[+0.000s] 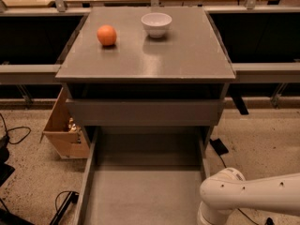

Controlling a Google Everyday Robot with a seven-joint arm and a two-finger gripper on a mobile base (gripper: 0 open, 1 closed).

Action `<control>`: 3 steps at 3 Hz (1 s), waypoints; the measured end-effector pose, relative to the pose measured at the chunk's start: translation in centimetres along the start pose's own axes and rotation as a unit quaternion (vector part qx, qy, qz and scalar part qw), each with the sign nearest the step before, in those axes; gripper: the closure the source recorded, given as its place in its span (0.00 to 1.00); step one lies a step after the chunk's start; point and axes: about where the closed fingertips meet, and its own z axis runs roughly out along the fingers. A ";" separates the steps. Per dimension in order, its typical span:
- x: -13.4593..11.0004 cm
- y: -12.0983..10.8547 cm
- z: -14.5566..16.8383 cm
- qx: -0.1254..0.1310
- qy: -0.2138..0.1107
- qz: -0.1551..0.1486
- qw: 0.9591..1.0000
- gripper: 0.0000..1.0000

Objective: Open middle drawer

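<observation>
The grey bench [187, 55] fills the middle of the view. Below its front edge the middle drawer [145, 196] stands far out, its shallow grey box bare inside and its front panel cut off by the picture's bottom. The white arm [248, 198] reaches in beside the drawer's right wall, below the bench's front right corner. The gripper hangs beneath it out of sight, so open or closed cannot be told. The upper drawer front [143, 112] sits just under the front edge. A cardboard box [63, 125] stands on the floor by the front left corner. A white bowl [156, 24] sits near the back edge, and an orange [107, 35] sits toward the back left corner.
</observation>
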 end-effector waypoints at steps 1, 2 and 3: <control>0.0 0.0 0.0 0.000 0.000 0.000 1.000 0.58; 0.0 0.0 0.0 0.000 0.000 0.000 1.000 0.35; 0.0 0.0 -0.1 0.000 0.000 0.000 1.000 0.11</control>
